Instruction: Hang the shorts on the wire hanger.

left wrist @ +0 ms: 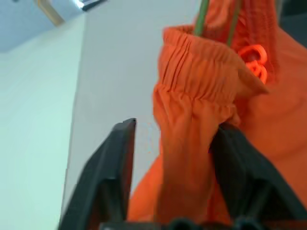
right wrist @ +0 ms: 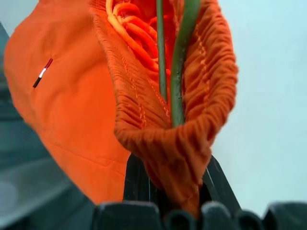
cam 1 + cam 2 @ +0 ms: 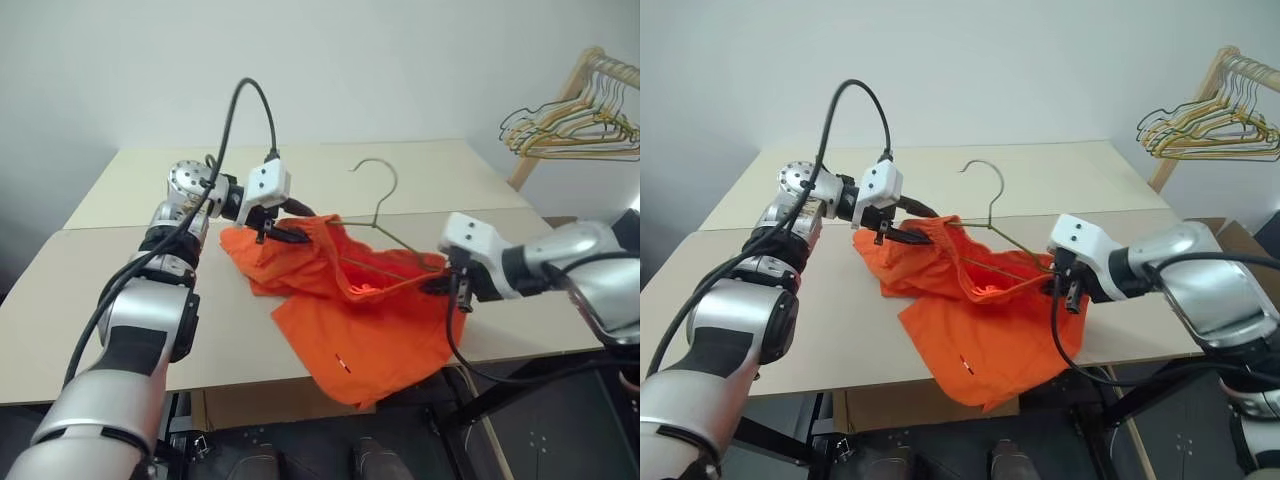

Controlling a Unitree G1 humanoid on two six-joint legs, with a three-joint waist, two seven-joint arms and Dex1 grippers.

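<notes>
While the bright orange lightweight shorts lie heaped near the middle of the pale beige worktop, one leg spilling over its near edge, the thin grey-green wire hanger sits inside the gathered elastic waistband with its curled hook standing up clear of the cloth. Right gripper: fingers clamped on a fold of the waistband at the hanger's right end; in the right wrist view the green wire runs down into the pinched cloth just above the fingers, though whether the wire itself is caught I cannot tell. Left gripper: fingers apart, a fold of waistband hanging between them; one finger seems to touch the cloth, the other stands off it, so nothing is gripped there. A bunch of yellow and green hangers on a wooden rack stands well apart, beyond the worktop's far right corner. Judged step: threading and seating the waistband over the hanger's arms, partly done, since the left shoulder of the wire looks only loosely covered. Next move probably calls for the left gripper to take a fresh hold and draw the band along the wire while the right end stays pinned. Risk: loose cloth slipping off.
</notes>
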